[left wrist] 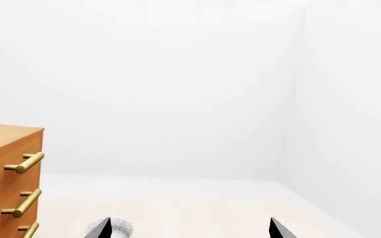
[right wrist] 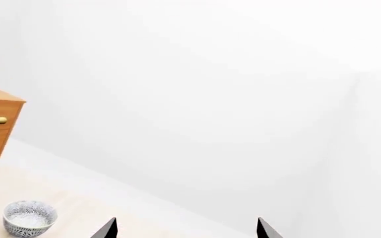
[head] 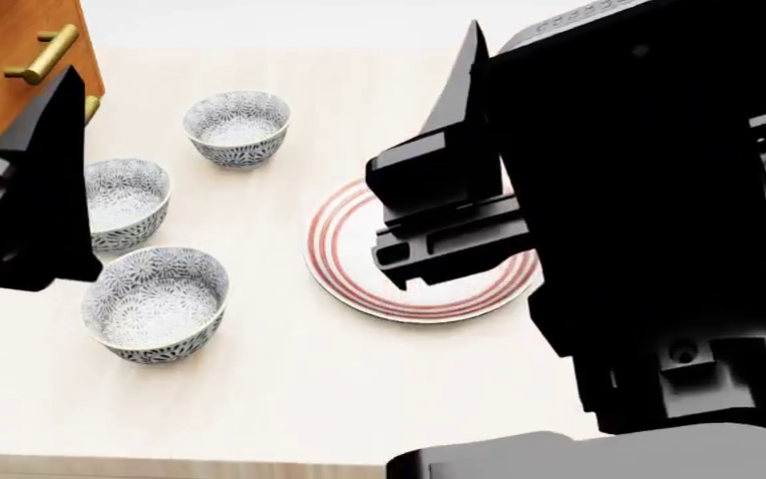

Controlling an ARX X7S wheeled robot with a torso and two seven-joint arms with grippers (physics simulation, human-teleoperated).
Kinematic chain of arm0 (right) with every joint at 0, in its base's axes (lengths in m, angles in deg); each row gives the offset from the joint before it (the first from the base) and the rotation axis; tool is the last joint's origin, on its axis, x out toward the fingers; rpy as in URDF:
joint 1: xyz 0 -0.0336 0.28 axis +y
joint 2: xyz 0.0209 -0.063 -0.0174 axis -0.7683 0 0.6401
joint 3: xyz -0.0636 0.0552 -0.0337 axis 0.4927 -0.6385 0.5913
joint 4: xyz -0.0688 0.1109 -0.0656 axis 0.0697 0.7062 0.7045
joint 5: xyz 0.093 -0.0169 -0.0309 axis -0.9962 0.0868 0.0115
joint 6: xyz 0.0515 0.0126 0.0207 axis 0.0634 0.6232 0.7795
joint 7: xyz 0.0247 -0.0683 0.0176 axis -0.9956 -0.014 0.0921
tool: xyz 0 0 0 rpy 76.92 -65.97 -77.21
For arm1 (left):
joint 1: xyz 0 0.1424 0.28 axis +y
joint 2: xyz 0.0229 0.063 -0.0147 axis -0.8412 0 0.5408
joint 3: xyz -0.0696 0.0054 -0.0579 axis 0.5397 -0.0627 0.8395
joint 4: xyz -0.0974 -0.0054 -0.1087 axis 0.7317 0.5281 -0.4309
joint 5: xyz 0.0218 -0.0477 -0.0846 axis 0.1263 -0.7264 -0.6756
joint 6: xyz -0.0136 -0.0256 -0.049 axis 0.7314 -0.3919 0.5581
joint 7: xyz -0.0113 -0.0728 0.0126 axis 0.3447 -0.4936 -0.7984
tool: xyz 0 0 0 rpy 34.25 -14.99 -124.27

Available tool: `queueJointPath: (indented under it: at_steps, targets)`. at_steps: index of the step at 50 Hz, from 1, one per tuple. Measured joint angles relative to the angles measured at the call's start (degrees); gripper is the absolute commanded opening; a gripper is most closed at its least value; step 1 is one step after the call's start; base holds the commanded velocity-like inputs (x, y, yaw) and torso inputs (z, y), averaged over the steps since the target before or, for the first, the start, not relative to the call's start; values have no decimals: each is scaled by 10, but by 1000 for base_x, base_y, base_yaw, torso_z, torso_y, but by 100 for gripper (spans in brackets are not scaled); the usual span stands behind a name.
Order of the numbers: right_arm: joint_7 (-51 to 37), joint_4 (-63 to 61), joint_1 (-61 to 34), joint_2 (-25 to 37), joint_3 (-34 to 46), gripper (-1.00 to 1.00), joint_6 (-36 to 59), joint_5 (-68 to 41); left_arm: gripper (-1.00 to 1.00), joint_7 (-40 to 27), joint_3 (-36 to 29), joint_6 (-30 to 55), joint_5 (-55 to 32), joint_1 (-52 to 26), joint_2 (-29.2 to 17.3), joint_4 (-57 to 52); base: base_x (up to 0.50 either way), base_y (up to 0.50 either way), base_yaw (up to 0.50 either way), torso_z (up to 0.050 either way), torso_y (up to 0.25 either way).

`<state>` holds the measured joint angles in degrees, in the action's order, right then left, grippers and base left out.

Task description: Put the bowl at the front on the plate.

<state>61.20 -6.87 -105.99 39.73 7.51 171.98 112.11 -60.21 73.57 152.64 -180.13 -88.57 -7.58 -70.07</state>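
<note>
Three look-alike flower-patterned bowls stand in a row at the left in the head view. The bowl at the front (head: 157, 302) is nearest me, with the middle bowl (head: 125, 200) and the far bowl (head: 236, 126) behind it. The red-ringed white plate (head: 343, 267) lies to their right, partly hidden under my right arm (head: 622, 200). My left gripper (left wrist: 190, 232) is open, holds nothing, and hangs above the table; a patterned bowl (left wrist: 121, 228) peeks out beside one fingertip. My right gripper (right wrist: 186, 231) is also open and holds nothing, with one patterned bowl (right wrist: 29, 218) off to its side.
A wooden drawer cabinet (head: 17, 50) with brass handles (left wrist: 25, 162) stands at the table's far left, close behind the bowls. My left arm (head: 24, 200) hangs over the middle bowl's left side. The pale table's front edge (head: 157, 461) runs along the bottom.
</note>
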Motion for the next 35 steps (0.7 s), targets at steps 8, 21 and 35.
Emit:
queueJointPath:
  at_steps: [8,21,35]
  targets:
    - [4,6,-7,0,-2,100,-2,0,100,-8,-8,-10,-7,-2,-5,4,0,0,0,0,0]
    - [6,9,-8,0,-9,100,0,-5,100,-3,-18,-22,-2,4,-12,2,90,0,0,0,0]
    - [7,7,-4,0,-14,100,-2,-6,100,9,-27,-33,12,12,-18,-1,145,0,0,0,0]
